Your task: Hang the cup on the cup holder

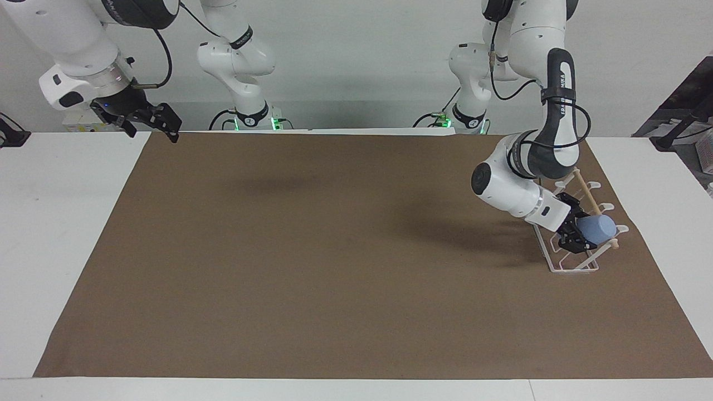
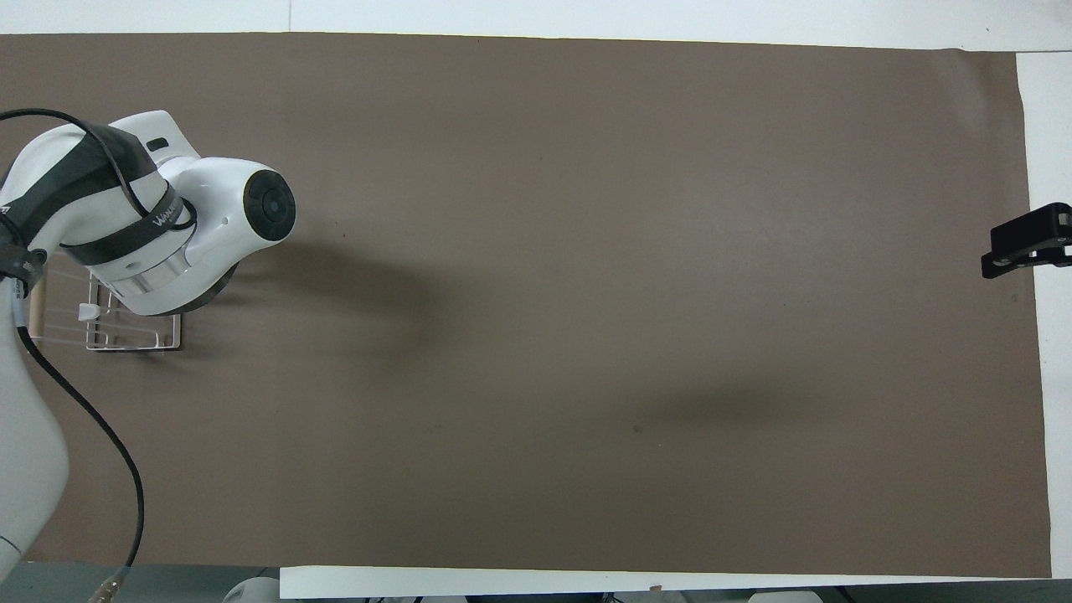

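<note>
Left gripper [image 1: 579, 236] clamped on cup [image 1: 597, 228] over holder [image 1: 574, 266], frame right – right gripper [image 1: 159, 123] waits upper left, jaws apart.

A brown mat [image 2: 586, 293] covered nearly the whole table [image 2: 1047, 126], whose white top showed only along the edges. The left arm [image 2: 159, 226] came in from the bottom left corner and bent over the cup holder [image 2: 126, 343], which stood on the mat at the left arm's end of the table. Its white and grey wrist hid most of the wire rack; only the base frame, one flat white prong tip and a short piece of the wooden dowel [image 2: 35, 314] showed beneath it. A black cable [image 2: 117, 452] looped down from the arm. The right gripper [image 2: 1026, 249] waited over the mat's edge at the right arm's end.
</note>
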Robot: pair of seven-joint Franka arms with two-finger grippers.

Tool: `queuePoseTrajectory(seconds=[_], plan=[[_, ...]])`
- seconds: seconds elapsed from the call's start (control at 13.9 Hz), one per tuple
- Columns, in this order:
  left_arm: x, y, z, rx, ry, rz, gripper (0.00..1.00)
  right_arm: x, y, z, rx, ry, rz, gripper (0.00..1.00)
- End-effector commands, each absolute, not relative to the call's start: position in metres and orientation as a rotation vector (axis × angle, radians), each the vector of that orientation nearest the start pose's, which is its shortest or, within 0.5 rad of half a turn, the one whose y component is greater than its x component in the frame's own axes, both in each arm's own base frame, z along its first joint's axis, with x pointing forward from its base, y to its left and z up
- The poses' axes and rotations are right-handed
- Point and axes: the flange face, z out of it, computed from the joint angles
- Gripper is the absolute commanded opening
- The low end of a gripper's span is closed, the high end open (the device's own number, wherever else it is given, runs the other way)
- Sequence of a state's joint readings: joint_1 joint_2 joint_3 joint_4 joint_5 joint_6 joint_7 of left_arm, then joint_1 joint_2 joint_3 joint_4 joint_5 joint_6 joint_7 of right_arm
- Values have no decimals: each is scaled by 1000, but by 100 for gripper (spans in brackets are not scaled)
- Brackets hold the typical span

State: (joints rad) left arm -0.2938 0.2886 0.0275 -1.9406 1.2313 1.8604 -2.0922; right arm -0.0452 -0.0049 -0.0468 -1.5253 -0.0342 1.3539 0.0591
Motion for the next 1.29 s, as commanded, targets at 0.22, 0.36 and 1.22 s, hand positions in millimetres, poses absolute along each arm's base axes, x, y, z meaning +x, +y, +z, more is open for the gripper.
queuePoseTrajectory(seconds=[0.22,0.36,1.22], plan=[[611,-85,399,-1832,-1220,-1031,100,524,-56,634,-3163,234,275,100],[621,-85,440,-1867,-1243,-932,100,524,-56,634,-3163,234,275,100],[596,-62,565,-2588,-1070,-30,100,524,-56,634,-3163,234,275,100]])
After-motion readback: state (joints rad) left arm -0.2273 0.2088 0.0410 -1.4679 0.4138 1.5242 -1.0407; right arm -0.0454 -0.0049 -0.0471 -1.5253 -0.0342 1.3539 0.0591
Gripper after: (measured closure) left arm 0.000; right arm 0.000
